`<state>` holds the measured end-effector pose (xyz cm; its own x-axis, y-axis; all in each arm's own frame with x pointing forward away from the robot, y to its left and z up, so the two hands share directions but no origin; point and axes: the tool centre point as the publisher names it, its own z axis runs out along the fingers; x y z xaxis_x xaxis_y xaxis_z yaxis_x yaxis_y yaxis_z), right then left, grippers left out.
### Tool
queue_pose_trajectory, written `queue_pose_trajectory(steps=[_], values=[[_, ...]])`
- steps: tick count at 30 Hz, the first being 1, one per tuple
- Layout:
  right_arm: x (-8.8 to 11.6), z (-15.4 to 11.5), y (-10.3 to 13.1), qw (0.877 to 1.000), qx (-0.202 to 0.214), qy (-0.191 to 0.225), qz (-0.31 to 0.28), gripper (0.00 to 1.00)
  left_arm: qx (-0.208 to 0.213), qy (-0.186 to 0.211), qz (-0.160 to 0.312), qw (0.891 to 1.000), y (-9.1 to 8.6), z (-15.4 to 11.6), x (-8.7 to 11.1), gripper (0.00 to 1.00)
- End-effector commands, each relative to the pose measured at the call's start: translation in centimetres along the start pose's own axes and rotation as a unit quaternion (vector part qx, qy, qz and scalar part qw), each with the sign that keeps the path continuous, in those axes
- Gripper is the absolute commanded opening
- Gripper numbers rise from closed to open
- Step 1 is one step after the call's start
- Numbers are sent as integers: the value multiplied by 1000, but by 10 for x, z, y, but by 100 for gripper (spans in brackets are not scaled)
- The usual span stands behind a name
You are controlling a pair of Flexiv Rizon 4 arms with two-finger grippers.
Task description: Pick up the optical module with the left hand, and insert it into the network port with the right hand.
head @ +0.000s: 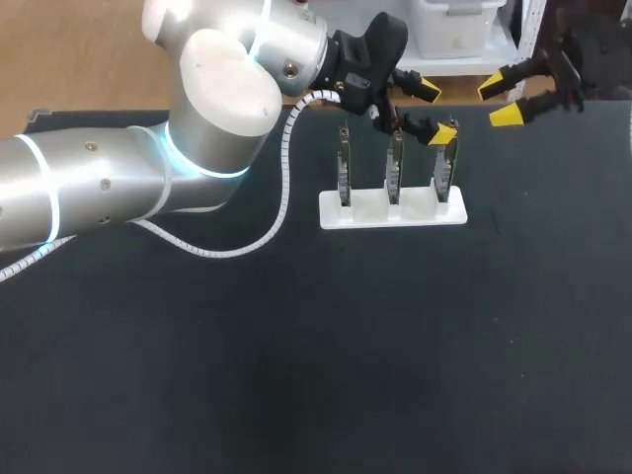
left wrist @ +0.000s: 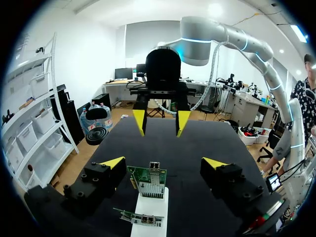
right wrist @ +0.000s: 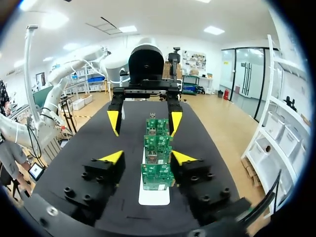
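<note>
There's the white stand [head: 392, 210], lying flat on the black table [head: 296, 375] with its long side running left to right. Dark tabletop shows all around the stand: a narrow strip behind it, a broad stretch in front.

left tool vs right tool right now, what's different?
Place: the left tool sits over the end board of the stand; the right tool hangs past that end, clear of the stand. Load: that board stands below the left tool's fingers, untouched; nothing lies between the right tool's. Shared: both open, facing each other.
</note>
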<state>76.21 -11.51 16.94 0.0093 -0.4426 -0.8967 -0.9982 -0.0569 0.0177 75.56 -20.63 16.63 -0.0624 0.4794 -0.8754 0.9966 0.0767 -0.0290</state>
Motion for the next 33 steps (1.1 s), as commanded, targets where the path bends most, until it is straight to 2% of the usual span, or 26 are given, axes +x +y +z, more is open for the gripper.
queue_pose_trajectory(steps=[1, 11, 33], values=[[-4, 2, 5, 1000, 3, 7, -5, 0, -1, 2, -1, 1000, 0, 1, -1, 100], [-16, 8, 2, 1000, 5, 5, -18, 0, -1, 2, -1, 1000, 0, 1, -1, 100], [-20, 38, -3, 999, -23, 29, -25, 0, -1, 2, -1, 1000, 0, 1, -1, 100]])
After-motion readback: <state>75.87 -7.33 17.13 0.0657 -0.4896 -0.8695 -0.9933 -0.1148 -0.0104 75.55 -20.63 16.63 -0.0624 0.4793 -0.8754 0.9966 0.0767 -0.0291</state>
